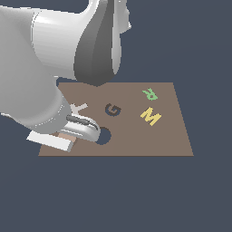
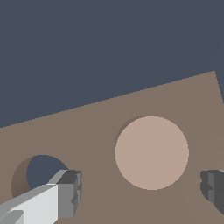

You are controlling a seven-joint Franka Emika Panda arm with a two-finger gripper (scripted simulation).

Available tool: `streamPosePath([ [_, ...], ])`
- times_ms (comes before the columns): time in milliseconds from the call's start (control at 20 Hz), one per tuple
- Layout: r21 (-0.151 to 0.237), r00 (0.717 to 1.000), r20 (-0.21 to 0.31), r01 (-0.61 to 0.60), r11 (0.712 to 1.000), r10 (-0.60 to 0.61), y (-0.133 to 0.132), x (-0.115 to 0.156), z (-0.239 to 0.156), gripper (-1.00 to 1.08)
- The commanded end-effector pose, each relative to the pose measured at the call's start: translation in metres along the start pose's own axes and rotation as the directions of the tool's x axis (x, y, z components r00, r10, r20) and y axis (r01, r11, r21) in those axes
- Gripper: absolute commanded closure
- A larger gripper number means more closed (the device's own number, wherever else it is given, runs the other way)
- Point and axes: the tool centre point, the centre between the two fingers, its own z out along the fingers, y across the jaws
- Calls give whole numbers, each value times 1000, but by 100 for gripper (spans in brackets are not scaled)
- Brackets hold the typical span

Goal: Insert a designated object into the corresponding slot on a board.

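Note:
The light pinkish-tan round disc (image 2: 152,152) lies flat on the brown board (image 2: 105,118). The dark navy round hole (image 2: 39,171) is in the board beside it. My gripper (image 2: 140,192) is open and empty just above the board. One fingertip (image 2: 68,192) stands at the hole's rim and the other (image 2: 213,186) past the disc, apart from it. In the exterior view the gripper (image 1: 69,138) is low over the board's (image 1: 149,140) near corner on the exterior view's left. The arm hides most of the disc (image 1: 66,136) and part of the hole (image 1: 105,137).
The board carries a dark G-shaped cut-out, a green R (image 1: 149,94), a yellow M (image 1: 151,116) and a pale T (image 1: 79,108) half hidden by the arm. The big white arm link covers the exterior view's upper left. Dark blue-grey floor lies around the board.

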Motion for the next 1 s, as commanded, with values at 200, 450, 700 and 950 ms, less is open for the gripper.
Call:
streamPosePath([
  [200, 0, 1000, 3, -27, 1000, 27, 11, 11, 13, -92],
  [450, 0, 999, 4, -32, 999, 32, 13, 13, 15, -92],
  [700, 0, 1000, 3, -31, 1000, 31, 13, 13, 15, -92],
  [950, 0, 1000, 3, -31, 1000, 31, 13, 13, 28, -92],
])
